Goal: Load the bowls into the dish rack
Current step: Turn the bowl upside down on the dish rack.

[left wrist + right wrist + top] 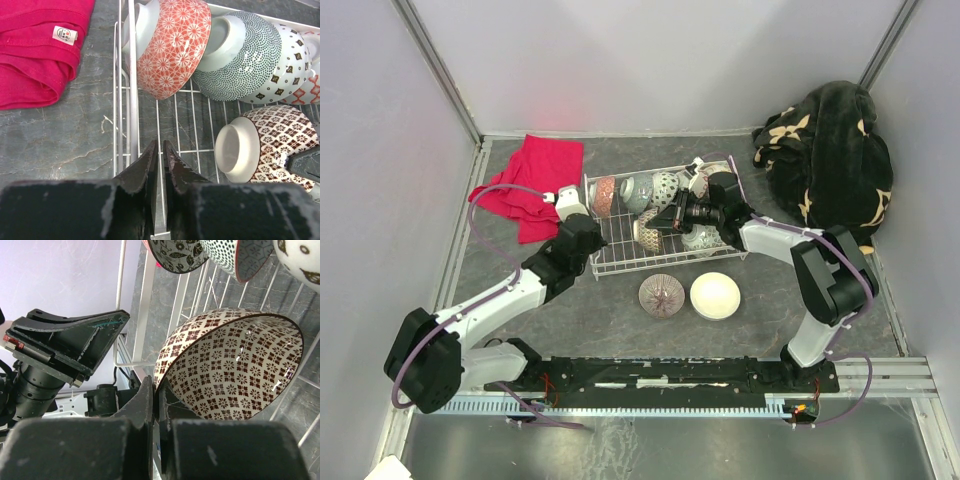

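Right gripper (156, 387) is clamped on a brown bowl (230, 370) in the part-filled rack (590, 225), left gripper (160, 147) closed, two bowls (661, 295) left outside at six o'clock.

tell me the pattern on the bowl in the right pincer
The bowl has a dark brown floral-diamond lattice on white; best in the right wrist view.

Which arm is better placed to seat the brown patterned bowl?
Right. The right gripper pinches the brown patterned bowl by its rim inside the dish rack; the left gripper holds no bowl.
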`<state>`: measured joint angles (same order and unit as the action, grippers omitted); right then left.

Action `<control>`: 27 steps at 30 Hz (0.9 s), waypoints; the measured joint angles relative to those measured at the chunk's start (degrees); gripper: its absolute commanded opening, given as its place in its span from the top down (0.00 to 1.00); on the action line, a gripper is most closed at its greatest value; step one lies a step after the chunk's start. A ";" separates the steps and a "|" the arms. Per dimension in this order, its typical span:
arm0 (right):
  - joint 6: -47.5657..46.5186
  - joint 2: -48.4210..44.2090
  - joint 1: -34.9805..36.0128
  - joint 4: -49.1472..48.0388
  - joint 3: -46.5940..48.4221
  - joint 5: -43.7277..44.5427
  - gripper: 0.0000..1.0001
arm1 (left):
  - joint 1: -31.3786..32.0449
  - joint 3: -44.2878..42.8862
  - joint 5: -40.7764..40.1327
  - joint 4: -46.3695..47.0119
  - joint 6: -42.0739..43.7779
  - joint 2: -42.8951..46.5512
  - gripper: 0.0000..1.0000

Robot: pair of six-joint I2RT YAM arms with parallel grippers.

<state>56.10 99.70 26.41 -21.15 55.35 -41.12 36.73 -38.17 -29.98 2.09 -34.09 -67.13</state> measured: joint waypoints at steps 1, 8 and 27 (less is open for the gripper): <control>-0.35 -0.15 -0.09 0.37 0.00 0.00 0.96 | -0.02 -0.04 0.02 0.00 0.00 0.00 0.84; -2.19 -1.44 -0.44 0.96 -1.25 0.09 0.94 | -0.13 -0.04 0.02 0.02 0.00 0.02 0.84; -11.19 -9.07 -0.09 15.58 -1.86 7.43 0.90 | -0.31 -0.04 0.04 0.02 0.00 0.15 0.84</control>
<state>44.91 90.63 26.33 -5.56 53.49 -33.69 36.42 -38.22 -29.93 2.11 -34.09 -66.98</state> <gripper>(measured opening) 0.096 0.160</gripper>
